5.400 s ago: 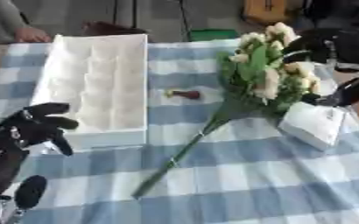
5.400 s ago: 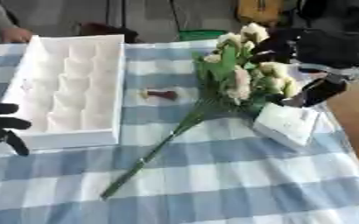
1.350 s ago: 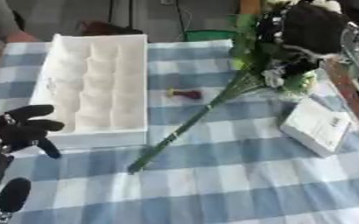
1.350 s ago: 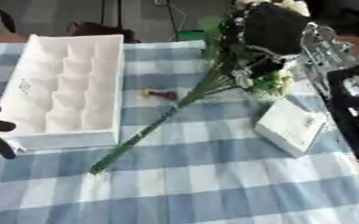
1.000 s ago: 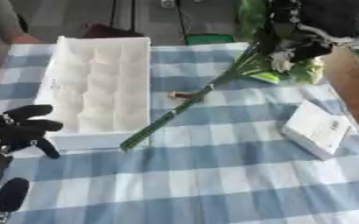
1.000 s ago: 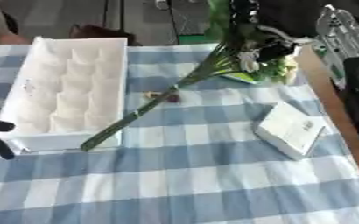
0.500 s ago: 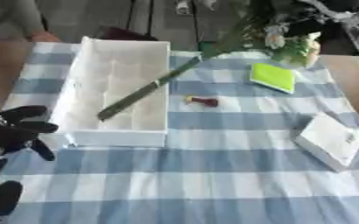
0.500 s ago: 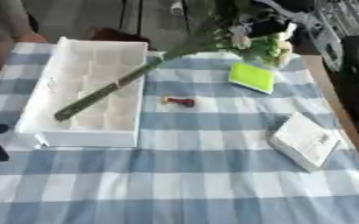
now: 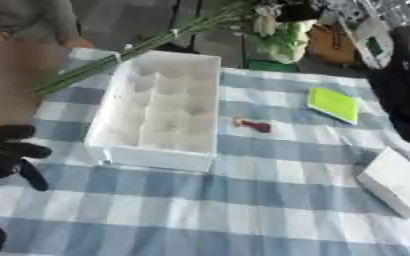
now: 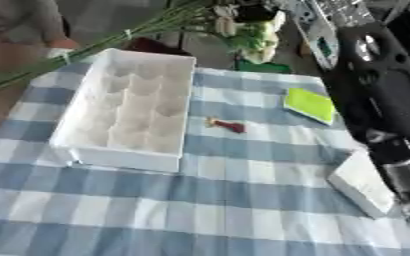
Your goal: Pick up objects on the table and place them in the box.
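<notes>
Carrying the bouquet (image 9: 156, 37) aloft, stems slanting across the box's (image 9: 160, 112) far-left corner (right hand's fingers hidden, state unclear).

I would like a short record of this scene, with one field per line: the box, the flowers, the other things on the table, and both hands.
box: white box, divided into compartments, all empty, on the checked cloth
flowers: bouquet in the air over the box's far end, stems pointing left past the table edge
small item: red thing right of the box
green item: flat green pad at the far right
white item: flat white packet at the right edge
left hand: open, idle at the left edge
right hand: not clearly seen near the flower heads
</notes>
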Robot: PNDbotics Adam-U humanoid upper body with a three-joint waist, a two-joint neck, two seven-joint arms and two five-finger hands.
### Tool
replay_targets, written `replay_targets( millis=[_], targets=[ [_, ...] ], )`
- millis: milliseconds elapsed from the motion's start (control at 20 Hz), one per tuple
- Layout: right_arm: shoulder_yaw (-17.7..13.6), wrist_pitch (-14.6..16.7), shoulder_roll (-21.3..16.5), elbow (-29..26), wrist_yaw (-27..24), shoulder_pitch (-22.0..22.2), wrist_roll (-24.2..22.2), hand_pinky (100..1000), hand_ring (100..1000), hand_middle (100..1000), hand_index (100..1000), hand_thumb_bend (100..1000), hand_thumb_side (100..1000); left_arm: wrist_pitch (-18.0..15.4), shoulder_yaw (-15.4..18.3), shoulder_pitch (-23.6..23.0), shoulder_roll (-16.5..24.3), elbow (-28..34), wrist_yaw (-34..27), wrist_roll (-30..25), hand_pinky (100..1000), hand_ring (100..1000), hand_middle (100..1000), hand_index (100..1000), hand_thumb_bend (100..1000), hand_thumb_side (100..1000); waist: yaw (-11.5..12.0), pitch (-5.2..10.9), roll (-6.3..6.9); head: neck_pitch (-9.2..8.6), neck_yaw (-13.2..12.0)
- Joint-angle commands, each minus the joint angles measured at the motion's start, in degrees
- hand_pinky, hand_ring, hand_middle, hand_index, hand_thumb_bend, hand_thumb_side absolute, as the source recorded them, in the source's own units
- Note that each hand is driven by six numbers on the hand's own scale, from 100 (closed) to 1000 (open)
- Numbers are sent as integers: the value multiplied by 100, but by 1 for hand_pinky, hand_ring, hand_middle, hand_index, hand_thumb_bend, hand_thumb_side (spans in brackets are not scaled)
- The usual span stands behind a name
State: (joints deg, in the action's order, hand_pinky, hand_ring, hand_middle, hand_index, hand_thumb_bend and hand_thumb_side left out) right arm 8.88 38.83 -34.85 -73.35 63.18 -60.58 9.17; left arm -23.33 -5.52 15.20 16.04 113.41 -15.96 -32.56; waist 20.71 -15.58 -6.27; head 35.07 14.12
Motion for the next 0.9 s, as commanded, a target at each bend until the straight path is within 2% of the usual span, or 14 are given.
replay_targets(
  millis=[50,150,250,450,500,550,700,750,900],
  targets=[
    [10,57,65,-101,-113,-155,-135,100,337,467,552,393,100,6,-27,117,3,118,-350,71,517,773,847,805,394,416,116,145,16,-110,126],
    [45,106,184,-70,-116,-159,-200,100,336,467,552,395,100,1,-26,176,-28,118,-568,306,517,770,844,803,399,430,227,141,6,-128,184],
    [79,155,291,-28,-89,-153,-260,100,369,465,552,397,101,-67,-11,256,-58,118,-767,634,526,775,847,810,469,420,299,137,-2,-128,232],
    [128,266,505,65,-4,-109,-345,100,376,462,553,399,110,-185,-13,402,-58,118,-1063,1279,532,780,852,813,484,426,366,130,-18,-144,280],
    [134,287,535,78,16,-101,-351,100,376,462,553,399,110,-189,-18,413,-56,118,-1072,1339,532,780,852,813,484,426,366,129,-20,-148,279],
    [163,323,587,101,55,-75,-369,100,406,470,554,410,157,-180,-26,421,-59,118,-1073,1381,533,781,854,812,471,440,367,122,-25,-153,291],
    [209,457,764,256,285,-10,-422,100,406,470,554,410,157,-132,-47,457,-81,118,-1062,1445,533,781,854,812,471,440,375,105,-30,-161,313],
    [260,536,839,334,331,35,-444,100,436,494,560,426,218,-124,-57,469,-88,118,-1058,1446,530,778,851,812,459,450,389,94,-31,-164,327],
    [381,790,1148,572,771,92,-547,100,447,502,563,430,244,-62,-95,511,-133,118,-1049,1414,530,777,850,812,457,452,428,64,-29,-166,373]
  ],
)
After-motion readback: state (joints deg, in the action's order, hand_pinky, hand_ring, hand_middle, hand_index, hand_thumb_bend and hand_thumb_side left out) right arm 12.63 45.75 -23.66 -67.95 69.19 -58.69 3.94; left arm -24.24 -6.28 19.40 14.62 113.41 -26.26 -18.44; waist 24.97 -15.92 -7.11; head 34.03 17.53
